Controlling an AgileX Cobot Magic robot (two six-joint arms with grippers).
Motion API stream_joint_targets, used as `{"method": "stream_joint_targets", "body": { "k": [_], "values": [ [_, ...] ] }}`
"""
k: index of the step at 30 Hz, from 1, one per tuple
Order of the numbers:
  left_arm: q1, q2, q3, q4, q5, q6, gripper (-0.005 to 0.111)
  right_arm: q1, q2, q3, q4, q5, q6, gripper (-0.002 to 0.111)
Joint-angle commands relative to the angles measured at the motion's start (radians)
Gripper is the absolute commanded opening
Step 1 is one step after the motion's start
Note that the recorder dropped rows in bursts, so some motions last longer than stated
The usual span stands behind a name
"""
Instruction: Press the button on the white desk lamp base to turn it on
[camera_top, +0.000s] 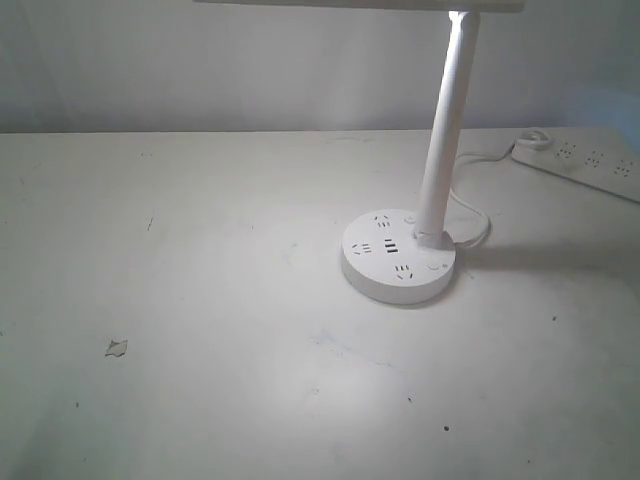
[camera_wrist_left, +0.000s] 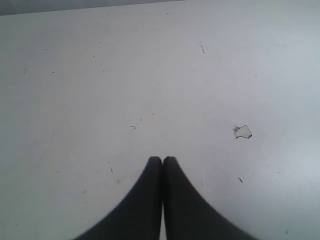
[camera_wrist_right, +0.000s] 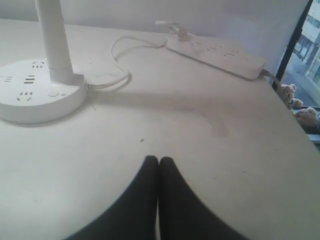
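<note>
The white desk lamp base (camera_top: 398, 268) is a thick round disc with dark socket holes, right of the table's middle. Its white pole (camera_top: 446, 120) rises to the lamp head at the top edge. The button (camera_top: 434, 266) is a faint ring on the disc's near right, beside the pole's foot. It also shows in the right wrist view as the button (camera_wrist_right: 52, 93) on the lamp base (camera_wrist_right: 20, 107). My right gripper (camera_wrist_right: 159, 159) is shut and empty, over bare table well apart from the base. My left gripper (camera_wrist_left: 162, 159) is shut and empty, with no lamp in its view. Neither gripper shows in the exterior view.
A long white power strip (camera_top: 585, 160) lies at the back right, and the lamp's cord (camera_wrist_right: 120, 75) loops toward it. A small chip (camera_top: 116, 348) marks the tabletop at the front left. The table's edge (camera_wrist_right: 295, 130) runs close to the right gripper's side.
</note>
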Motion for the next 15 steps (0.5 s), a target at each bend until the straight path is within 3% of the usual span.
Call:
{"method": "stream_joint_targets", "body": {
  "k": [1, 15],
  "values": [
    [-0.008, -0.003, 0.002, 0.000, -0.002, 0.000, 0.000, 0.061, -0.006, 0.005, 0.002, -0.026, 0.022, 0.000],
    [-0.008, -0.003, 0.002, 0.000, -0.002, 0.000, 0.000, 0.093, -0.006, 0.005, 0.002, -0.024, 0.022, 0.000]
  ]
}}
